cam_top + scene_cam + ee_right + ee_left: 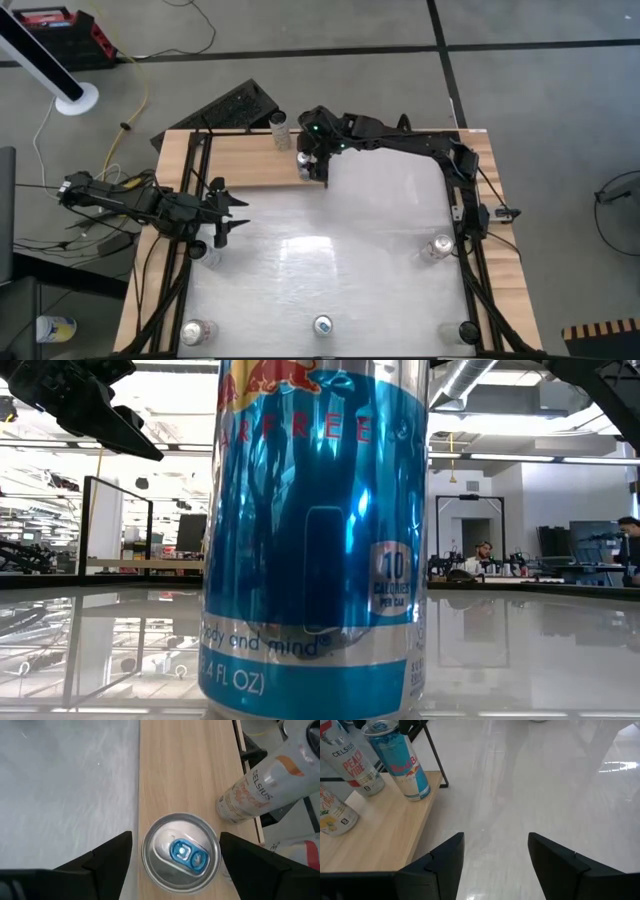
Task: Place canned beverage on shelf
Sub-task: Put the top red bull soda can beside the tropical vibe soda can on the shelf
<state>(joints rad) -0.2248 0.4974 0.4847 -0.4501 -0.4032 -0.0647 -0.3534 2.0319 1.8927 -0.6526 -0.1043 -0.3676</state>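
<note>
Right arm is reached across the back of the table, right gripper angled down over a silver-topped can with a blue pull tab. Fingers spread on either side of the lid, gap visible both sides, not pinching it. That can stands upright on the shelf, a pale wood board with visible grain along the table's back edge, near the board's front edge by the glossy white tabletop. Just beside it on the shelf is a white and orange Celsius can, upright, label reads "CELSIUS". Left arm sits at the table's left side, left gripper hovering over the white top, fingers apart, nothing between them. Left wrist view shows a blue Red Bull can on the wooden shelf, next to a Celsius "PEACH VIBE" can and a third can, lemon graphics, text unreadable. Low view is filled by a blue sugar-free Red Bull can: "10 CALORIES PER CAN", "FL OZ" legible.
</note>
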